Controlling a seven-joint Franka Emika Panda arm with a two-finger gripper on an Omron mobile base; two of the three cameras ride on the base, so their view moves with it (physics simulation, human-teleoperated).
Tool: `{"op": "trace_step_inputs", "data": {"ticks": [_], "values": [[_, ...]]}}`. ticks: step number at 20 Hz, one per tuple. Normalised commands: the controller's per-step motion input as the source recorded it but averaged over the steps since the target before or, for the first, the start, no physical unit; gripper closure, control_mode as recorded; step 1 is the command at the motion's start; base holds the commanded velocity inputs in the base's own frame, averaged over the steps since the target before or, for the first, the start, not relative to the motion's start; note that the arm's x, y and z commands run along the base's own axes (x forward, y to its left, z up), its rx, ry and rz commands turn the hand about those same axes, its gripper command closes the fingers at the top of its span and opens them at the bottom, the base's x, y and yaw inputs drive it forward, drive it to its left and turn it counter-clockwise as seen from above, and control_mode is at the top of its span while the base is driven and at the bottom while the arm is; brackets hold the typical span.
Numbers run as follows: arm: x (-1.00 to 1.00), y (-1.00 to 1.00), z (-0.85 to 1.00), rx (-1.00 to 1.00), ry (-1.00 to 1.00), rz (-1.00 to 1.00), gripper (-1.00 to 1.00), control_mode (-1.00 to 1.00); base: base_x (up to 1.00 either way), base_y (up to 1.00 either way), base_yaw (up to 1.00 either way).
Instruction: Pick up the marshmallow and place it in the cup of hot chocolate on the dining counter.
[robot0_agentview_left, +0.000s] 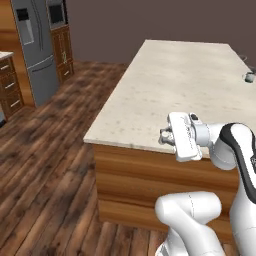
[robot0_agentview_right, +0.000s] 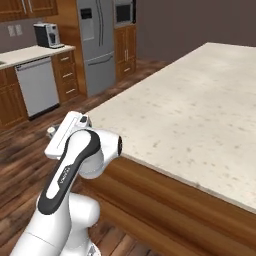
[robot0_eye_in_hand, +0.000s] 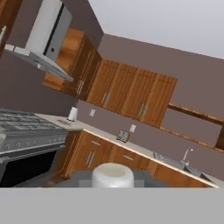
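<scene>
My gripper (robot0_agentview_left: 163, 135) is shut on the marshmallow (robot0_eye_in_hand: 112, 174), a small white cylinder that sits between the finger tips at the bottom of the hand view. The hand is held level beside the near left corner of the dining counter (robot0_agentview_left: 170, 85), off its edge and pointing away from it toward the kitchen. From the right base view the gripper (robot0_agentview_right: 51, 131) pokes out left of the arm, short of the dining counter (robot0_agentview_right: 195, 115). A small pale grey thing at the counter's far right edge looks like the cup of hot chocolate (robot0_agentview_left: 248, 76); it is too small to make out.
A steel fridge (robot0_agentview_left: 35, 45) stands at the far left between wooden cabinets. A dishwasher (robot0_agentview_right: 37, 86) and a coffee machine (robot0_agentview_right: 47, 35) line the left wall. The hand view faces a gas stove (robot0_eye_in_hand: 26, 131), range hood (robot0_eye_in_hand: 41, 48) and sink faucet (robot0_eye_in_hand: 186, 155). Wooden floor (robot0_agentview_left: 45, 165) lies left of the counter.
</scene>
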Motion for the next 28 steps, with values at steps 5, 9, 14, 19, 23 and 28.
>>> {"op": "trace_step_inputs", "data": {"ticks": [5,9,14,19,23,28], "values": [[0.0,0.0,0.0,0.0,0.0,0.0,1.0,1.0,-0.63,-1.0,0.37],[0.0,0.0,0.0,0.0,0.0,0.0,1.0,1.0,-0.67,-1.0,0.36],[0.0,0.0,0.0,0.0,0.0,0.0,1.0,1.0,-0.7,-1.0,0.35],[0.0,0.0,0.0,0.0,0.0,0.0,1.0,1.0,-0.64,-1.0,0.44],[0.0,0.0,0.0,0.0,0.0,0.0,1.0,1.0,-0.4,-1.0,0.56],[0.0,0.0,0.0,0.0,0.0,0.0,1.0,1.0,-0.19,-0.99,0.58]]}}
